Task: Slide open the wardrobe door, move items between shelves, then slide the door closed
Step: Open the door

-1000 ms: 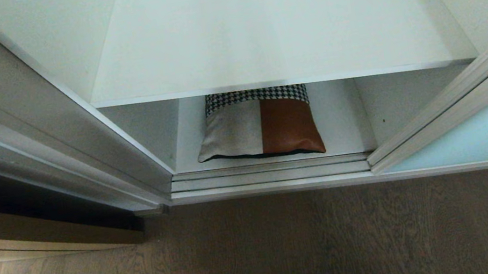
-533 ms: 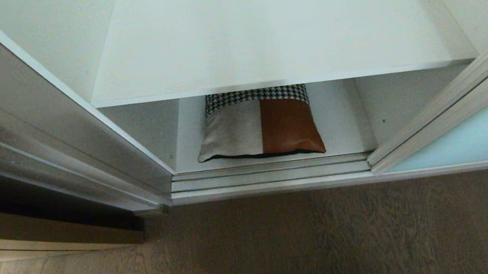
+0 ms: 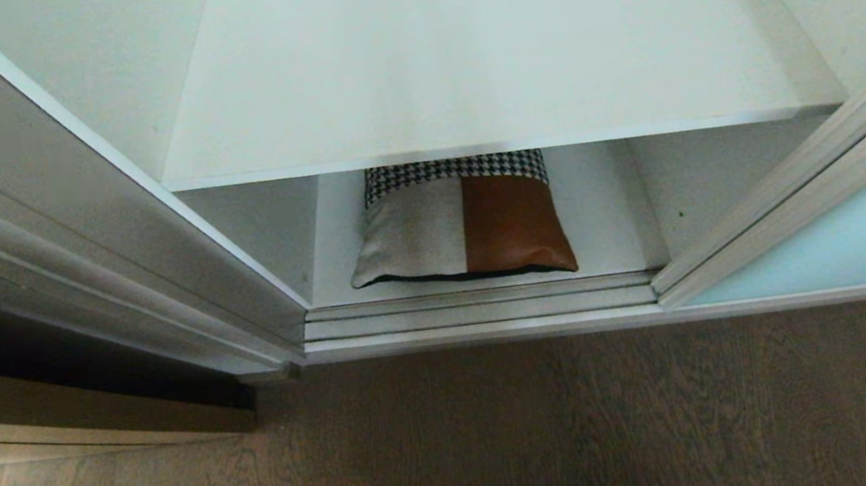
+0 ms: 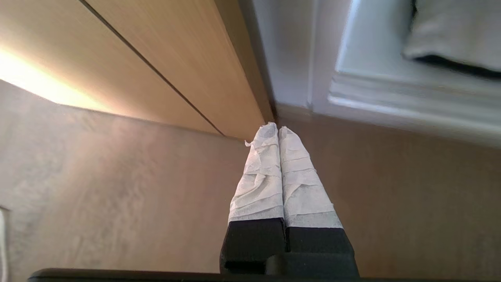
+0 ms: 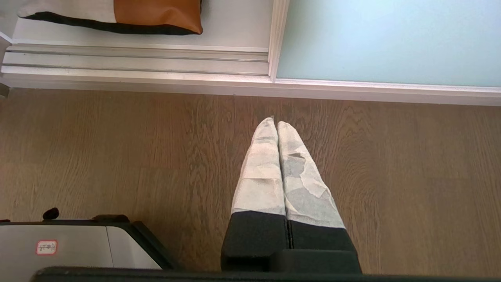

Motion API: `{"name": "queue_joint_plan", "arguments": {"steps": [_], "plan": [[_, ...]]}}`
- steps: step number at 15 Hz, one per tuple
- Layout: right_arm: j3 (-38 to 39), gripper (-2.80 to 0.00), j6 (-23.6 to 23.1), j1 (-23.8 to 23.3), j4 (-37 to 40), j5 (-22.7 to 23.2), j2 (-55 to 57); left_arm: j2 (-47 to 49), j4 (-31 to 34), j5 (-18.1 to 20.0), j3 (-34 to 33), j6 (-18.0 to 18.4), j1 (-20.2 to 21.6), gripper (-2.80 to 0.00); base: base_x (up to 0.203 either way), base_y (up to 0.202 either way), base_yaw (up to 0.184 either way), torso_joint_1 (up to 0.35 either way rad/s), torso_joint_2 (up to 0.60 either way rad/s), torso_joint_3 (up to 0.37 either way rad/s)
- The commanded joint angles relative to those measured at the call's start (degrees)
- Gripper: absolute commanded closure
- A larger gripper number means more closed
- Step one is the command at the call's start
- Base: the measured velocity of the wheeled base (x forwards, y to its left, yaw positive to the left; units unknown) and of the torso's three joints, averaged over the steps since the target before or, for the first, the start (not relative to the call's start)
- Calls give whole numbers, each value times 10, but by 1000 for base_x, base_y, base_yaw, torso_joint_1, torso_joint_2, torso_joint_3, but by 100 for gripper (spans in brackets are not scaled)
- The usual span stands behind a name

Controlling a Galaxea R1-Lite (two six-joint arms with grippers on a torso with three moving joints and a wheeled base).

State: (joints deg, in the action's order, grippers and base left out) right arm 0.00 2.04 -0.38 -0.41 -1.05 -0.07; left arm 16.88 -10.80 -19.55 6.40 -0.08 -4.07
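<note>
With its white-wrapped fingers pressed together on nothing, the left gripper (image 4: 278, 127) hangs over the brown wood-grain floor (image 4: 117, 188), pointing toward the foot of a tan wooden panel (image 4: 176, 62) beside the wardrobe's corner. While the right gripper (image 5: 277, 122) is likewise closed and empty, it hangs over the floor in front of the silver bottom track (image 5: 137, 62). Neither arm shows in the head view. Past the track, the cushion (image 3: 460, 223) lies flat on the bottom shelf (image 3: 605, 212), its houndstooth end tucked under the upper shelf (image 3: 491, 51). Slid to the right, the sliding wardrobe door (image 3: 851, 238) leaves the opening clear
</note>
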Motion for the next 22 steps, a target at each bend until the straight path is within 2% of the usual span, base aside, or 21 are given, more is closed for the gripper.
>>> {"name": "queue_joint_plan", "arguments": {"steps": [1, 3, 5, 6, 9, 11, 14, 16, 19, 21, 22], "plan": [[1, 0, 1, 0, 0, 0, 1, -8, -4, 25, -39, 3, 0, 0, 0, 0, 0, 0, 0, 0], [1, 0, 1, -1, 0, 0, 1, -8, -22, 70, -62, 5, 0, 0, 0, 0, 0, 0, 0, 0], [1, 0, 0, 0, 0, 0, 1, -8, -11, 123, -65, 4, 0, 0, 0, 0, 0, 0, 0, 0], [1, 0, 0, -1, 0, 0, 1, -8, 2, 139, -65, 8, 0, 0, 0, 0, 0, 0, 0, 0], [1, 0, 1, 0, 0, 0, 1, -8, 49, 155, -65, 6, 0, 0, 0, 0, 0, 0, 0, 0], [1, 0, 0, 0, 0, 0, 1, -8, 87, 193, -65, 5, 0, 0, 0, 0, 0, 0, 0, 0], [1, 0, 0, -1, 0, 0, 1, -12, 84, 191, -65, 2, 2, 0, 0, 0, 0, 0, 0, 0], [1, 0, 0, -1, 0, 0, 1, -55, 84, 190, -65, 9, 24, 0, 0, 0, 0, 0, 0, 0], [1, 0, 0, 0, 0, 0, 1, -166, 122, 204, -58, 53, 37, 0, 0, 0, 0, 0, 0, 0], [1, 0, 0, 0, 0, 0, 1, -168, 135, 210, -55, 35, 42, 0, 0, 0, 0, 0, 0, 0], [1, 0, 0, -1, 0, 0, 1, -167, 136, 210, -55, 38, 42, 0, 0, 0, 0, 0, 0, 0]]}}
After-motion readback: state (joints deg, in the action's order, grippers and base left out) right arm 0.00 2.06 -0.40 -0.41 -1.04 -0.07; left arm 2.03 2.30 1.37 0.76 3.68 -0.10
